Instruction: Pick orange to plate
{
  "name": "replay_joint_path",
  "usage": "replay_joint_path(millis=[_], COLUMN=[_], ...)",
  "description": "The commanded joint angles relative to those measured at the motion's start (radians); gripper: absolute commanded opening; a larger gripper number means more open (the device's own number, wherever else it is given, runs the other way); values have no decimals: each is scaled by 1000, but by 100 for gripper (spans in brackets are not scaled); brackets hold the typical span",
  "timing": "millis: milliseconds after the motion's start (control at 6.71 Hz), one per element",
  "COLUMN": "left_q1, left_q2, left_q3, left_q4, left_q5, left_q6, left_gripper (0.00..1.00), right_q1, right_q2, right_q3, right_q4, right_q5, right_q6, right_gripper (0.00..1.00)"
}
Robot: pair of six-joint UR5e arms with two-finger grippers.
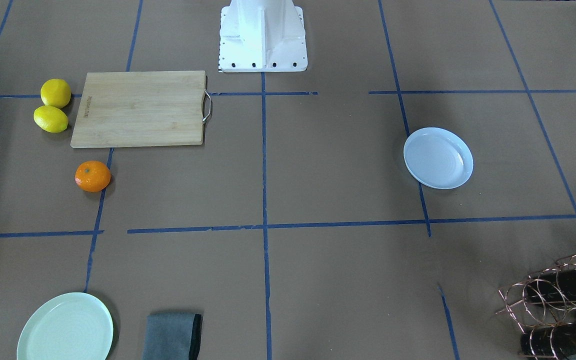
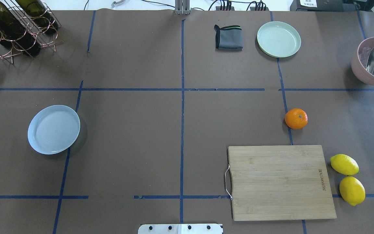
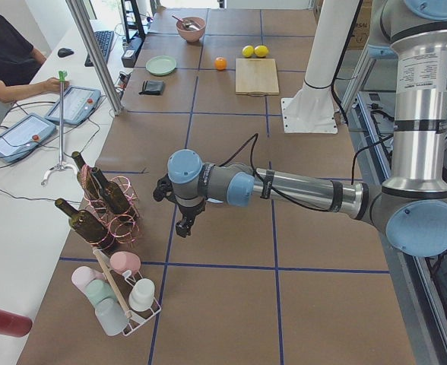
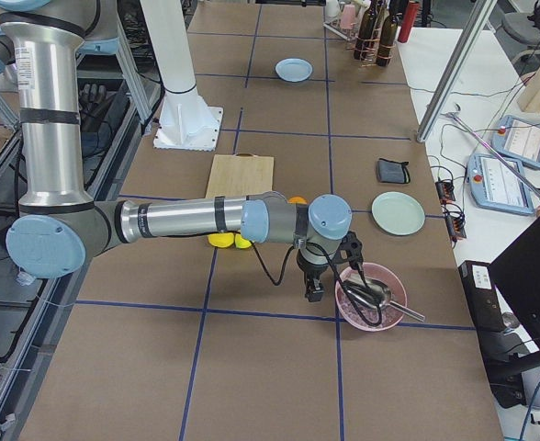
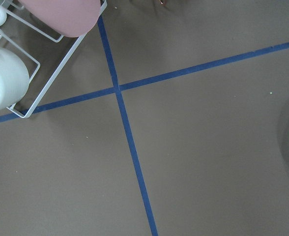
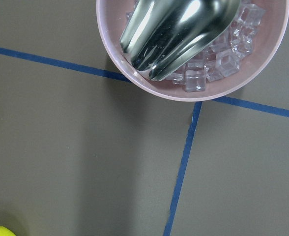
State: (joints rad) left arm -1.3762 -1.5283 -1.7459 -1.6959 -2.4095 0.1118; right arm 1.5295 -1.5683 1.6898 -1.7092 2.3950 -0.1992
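The orange (image 2: 296, 118) lies on the brown table just beyond the far corner of a cutting board, on my right side; it also shows as the orange (image 1: 92, 176). The pale bluish plate (image 2: 54, 129) sits alone on my left side, with nothing on it. My left gripper (image 3: 184, 226) hangs pointing down near the bottle rack, far from the orange, and it is open. My right gripper (image 4: 312, 292) hovers beside a pink bowl, short of the orange, and it is open too. Neither wrist view shows any fingers.
A wooden cutting board (image 2: 281, 182) has two lemons (image 2: 347, 178) at its right. A pale green plate (image 2: 278, 39) and grey cloth (image 2: 228, 37) lie at the far edge. A pink bowl (image 2: 362, 68) holds ice and a scoop. A bottle rack (image 2: 15, 29) stands far left.
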Motion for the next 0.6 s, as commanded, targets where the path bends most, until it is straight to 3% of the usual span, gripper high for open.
replay_joint_path(millis=[0,447], left_q1=[153,261], left_q2=[0,0], left_q3=[34,63], left_q4=[-162,-310], left_q5=[3,3], left_q6=[-332,-544], left_gripper=[100,100], right_q1=[-6,-8], right_q2=[-12,-12], right_q3=[-9,-9], right_q4=[60,60], right_q5=[3,16], right_q6=[-5,-5], right_gripper=[100,100])
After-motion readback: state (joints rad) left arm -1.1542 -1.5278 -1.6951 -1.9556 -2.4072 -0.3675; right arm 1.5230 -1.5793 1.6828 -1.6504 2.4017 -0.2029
